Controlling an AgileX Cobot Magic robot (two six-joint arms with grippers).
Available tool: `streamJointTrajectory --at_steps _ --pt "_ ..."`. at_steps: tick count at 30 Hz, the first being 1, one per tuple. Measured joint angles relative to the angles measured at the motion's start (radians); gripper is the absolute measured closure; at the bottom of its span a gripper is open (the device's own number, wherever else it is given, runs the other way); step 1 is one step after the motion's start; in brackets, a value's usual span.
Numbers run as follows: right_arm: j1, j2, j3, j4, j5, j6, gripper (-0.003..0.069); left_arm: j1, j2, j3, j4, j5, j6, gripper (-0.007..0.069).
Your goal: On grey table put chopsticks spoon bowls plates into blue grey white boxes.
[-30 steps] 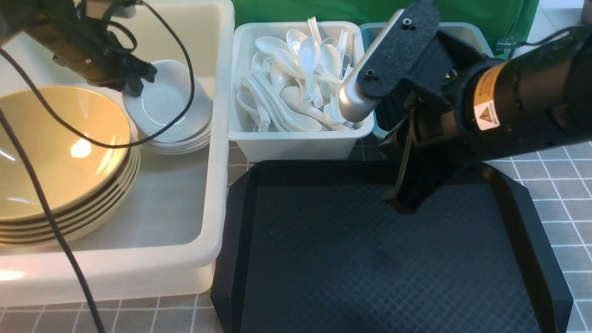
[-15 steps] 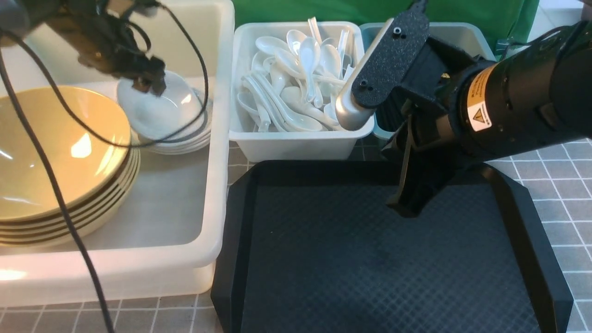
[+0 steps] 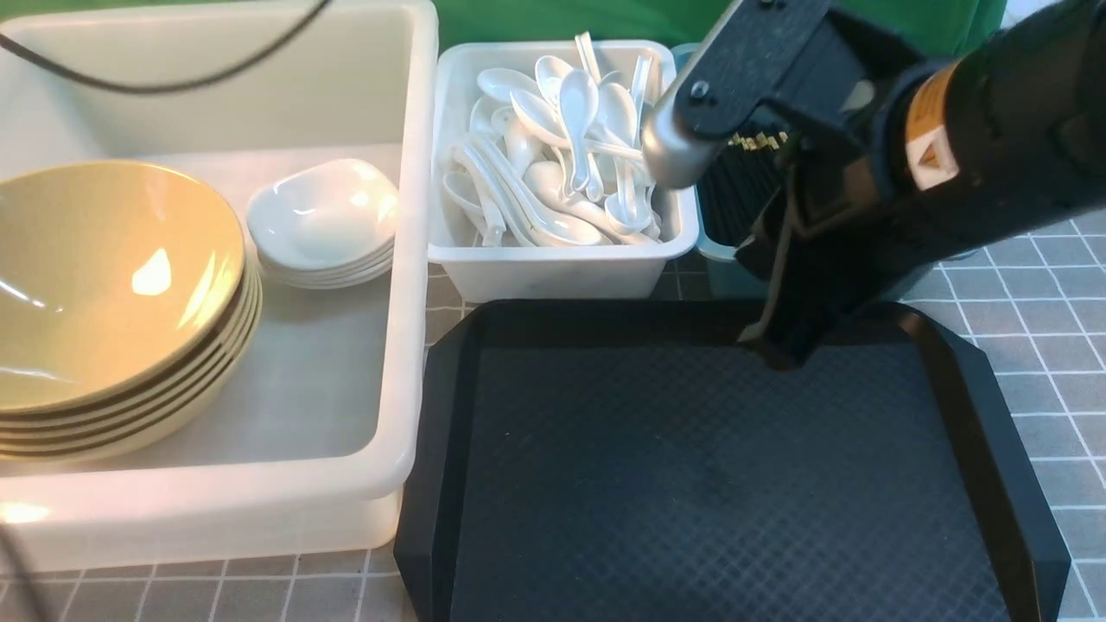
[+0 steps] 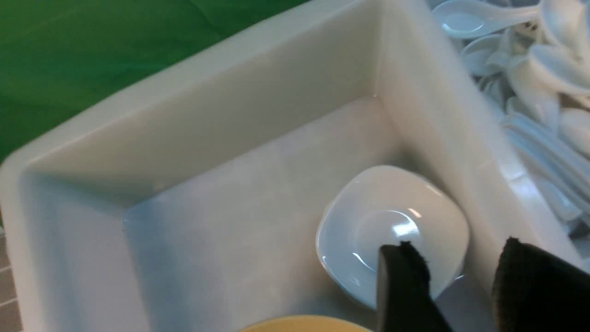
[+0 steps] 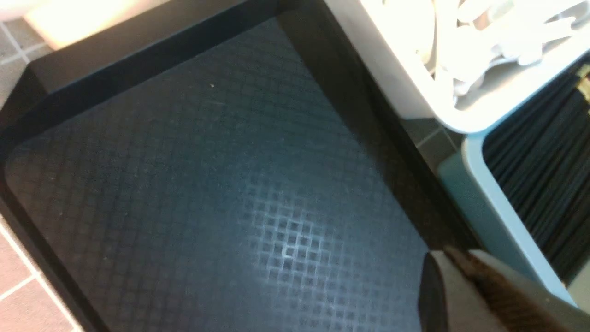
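Observation:
Several yellow bowls (image 3: 104,276) and a stack of white plates (image 3: 324,216) sit in the large white tub (image 3: 415,259). My left gripper (image 4: 456,263) is out of the front view. In its wrist view it is open and empty, hovering above the top plate (image 4: 368,221). White spoons (image 3: 562,147) fill the grey-white bin (image 3: 553,272). Black chopsticks (image 3: 743,186) lie in the teal bin (image 3: 719,252), partly hidden by my right arm. My right gripper (image 3: 767,339) is nearly shut and empty above the tray's far edge; it also shows in the right wrist view (image 5: 454,263).
The black diamond-textured tray (image 3: 691,484) lies in front of the bins on the grey table (image 3: 1054,311), with nothing on it. A green cloth hangs behind the bins. A black cable crosses the top left.
My left gripper has let go of the white plate, which now rests on the stack, and has risen out of the front view. My right arm has lifted a little.

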Motion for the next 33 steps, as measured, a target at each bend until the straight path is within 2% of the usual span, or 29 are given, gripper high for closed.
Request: streamJointTrajectory --at_steps 1,5,9,12,18,23,27,33 --pt "0.000 -0.022 0.000 0.003 0.008 0.010 0.0582 -0.011 -0.071 0.050 -0.002 0.005 -0.004 0.0547" --pt "0.000 -0.103 0.028 0.004 0.001 0.021 0.0580 -0.017 -0.214 0.210 -0.004 0.009 -0.035 0.0622" --pt "0.000 -0.230 0.108 0.006 -0.056 0.045 0.0580 -0.017 -0.380 0.465 0.000 -0.012 -0.056 0.0635" --pt "0.000 -0.343 0.207 0.006 -0.156 0.074 0.0580 -0.017 -0.550 0.746 -0.001 -0.098 -0.062 0.0635" --pt "0.000 -0.511 0.395 0.007 -0.330 0.107 0.0579 -0.017 -0.826 1.098 -0.001 -0.248 -0.094 0.0635" --pt "0.000 -0.694 0.580 0.074 -0.574 0.115 0.0575 -0.017 -1.143 1.397 -0.001 -0.416 -0.164 0.0635" --pt "0.000 -0.785 0.679 0.097 -0.763 0.115 0.0568 -0.017 -1.326 1.547 -0.001 -0.510 -0.185 0.0635" --pt "0.000 -0.796 0.705 0.097 -0.813 0.115 0.0561 -0.017 -1.434 1.619 0.002 -0.539 -0.185 0.0635"
